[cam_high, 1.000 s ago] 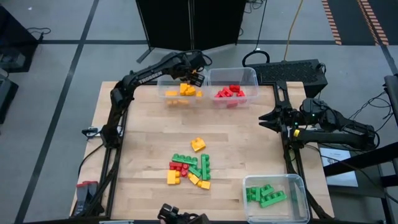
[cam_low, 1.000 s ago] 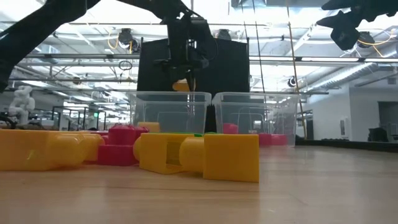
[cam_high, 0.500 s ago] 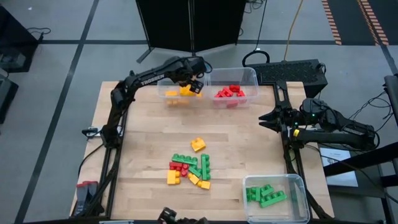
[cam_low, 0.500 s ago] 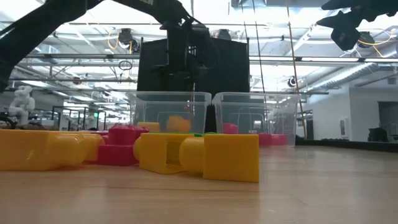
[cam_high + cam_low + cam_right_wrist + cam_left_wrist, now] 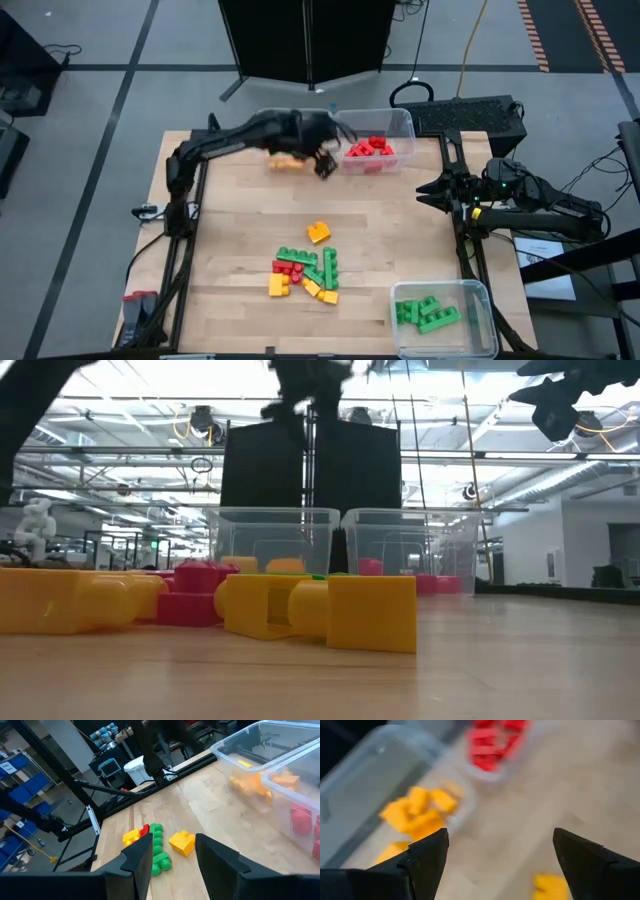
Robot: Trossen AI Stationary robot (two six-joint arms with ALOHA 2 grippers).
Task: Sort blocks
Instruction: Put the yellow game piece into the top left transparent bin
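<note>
— Where are the blocks (image 5: 305, 268)?

— I see a mixed pile mid-table. Yellow ones (image 5: 287, 160) sit in one far bin (image 5: 262, 124), red ones (image 5: 368, 149) in the next bin (image 5: 403, 122), green ones (image 5: 428, 314) in the near bin (image 5: 482, 296).

— And the grippers?

— My left gripper (image 5: 322, 158) hangs open and empty by the far bins. My right gripper (image 5: 427, 191) waits open at the table edge.

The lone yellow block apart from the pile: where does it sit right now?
In the high view the lone yellow block lies near the table's middle, just above the mixed pile, below the two far bins and apart from both grippers.
</note>
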